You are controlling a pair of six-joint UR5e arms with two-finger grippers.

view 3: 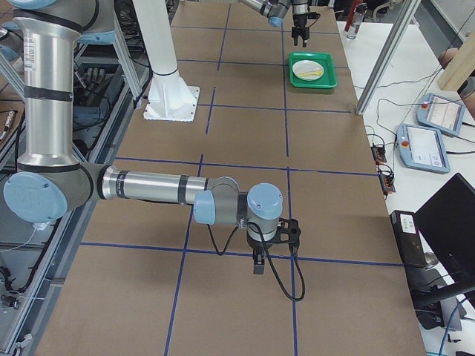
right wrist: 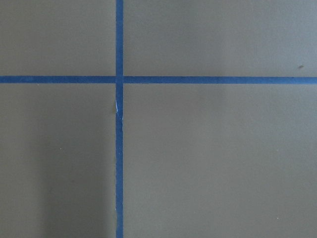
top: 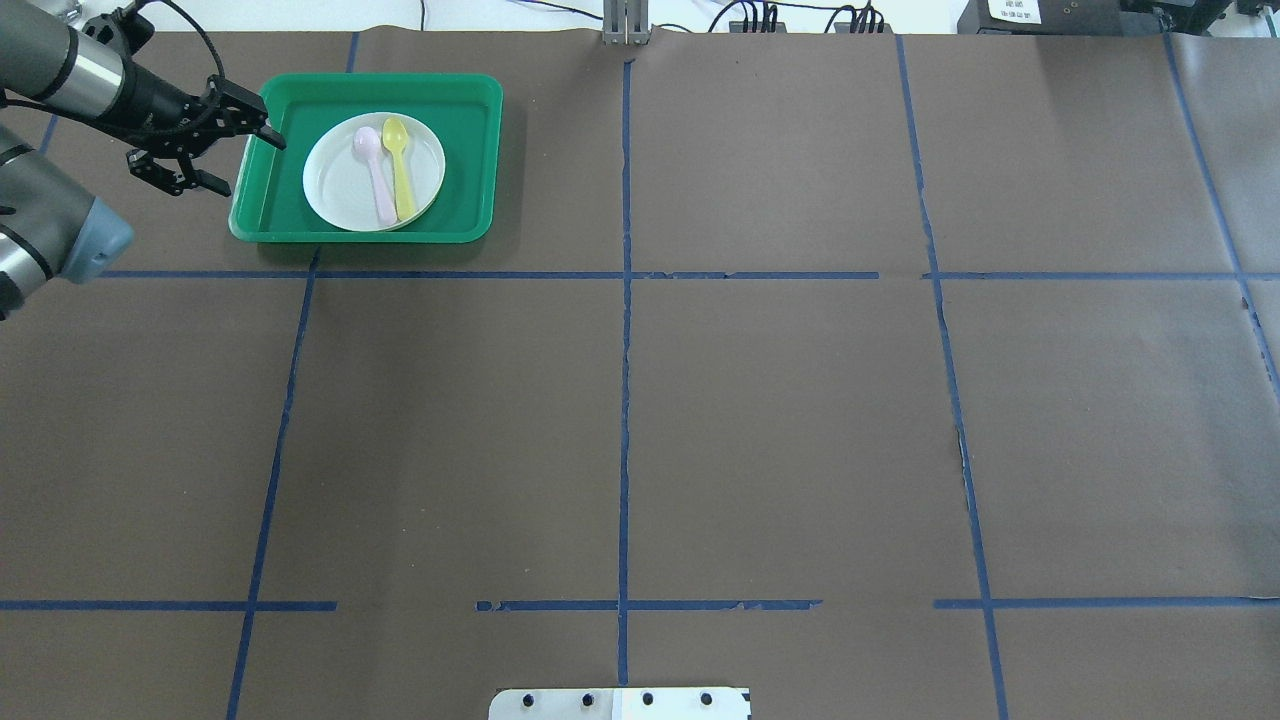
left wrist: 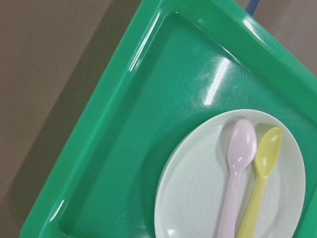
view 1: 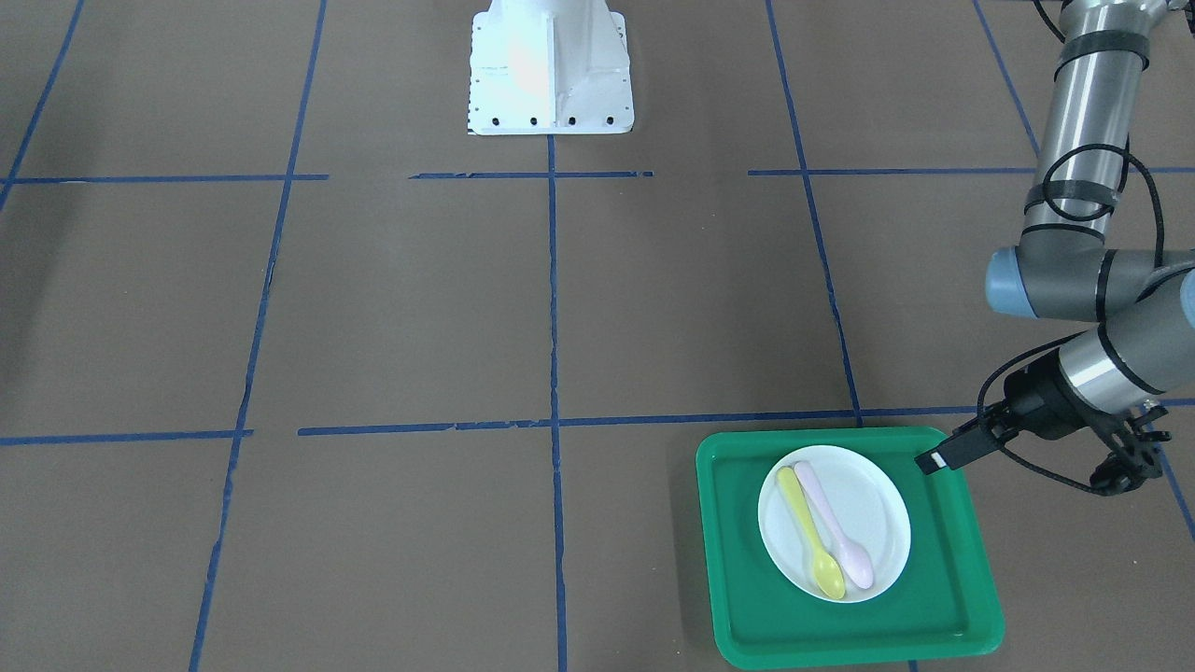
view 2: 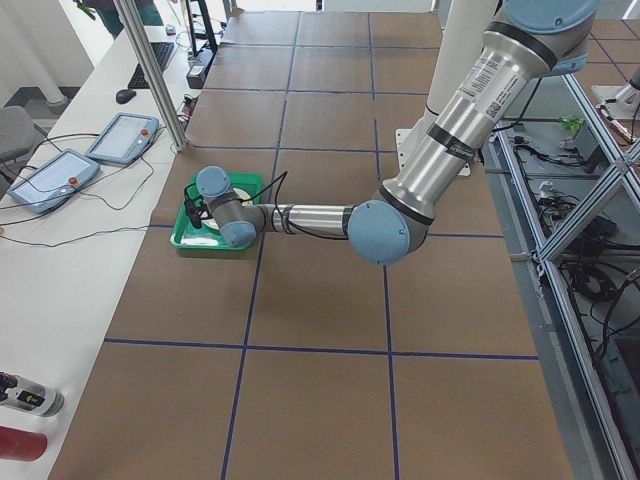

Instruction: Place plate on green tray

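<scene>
Plate (left wrist: 190,198) partly beyond left wrist view's edge

A robotics lab: a bench (top: 800,420) papered brown and gridded with blue tape (top: 625,400), industrial robot arms (view 2: 450,130) on a white pedestal (view 1: 551,65), teach pendants (view 2: 122,137) and cables on a side desk (view 2: 60,270).

The worktop (top: 780,420) is covered with brown paper and crossed by blue tape lines (top: 625,400). Beside the worktop stands a white desk (view 2: 60,300) with 2 tablet-like consoles (view 2: 122,137) and a metal post (view 2: 150,70).
</scene>
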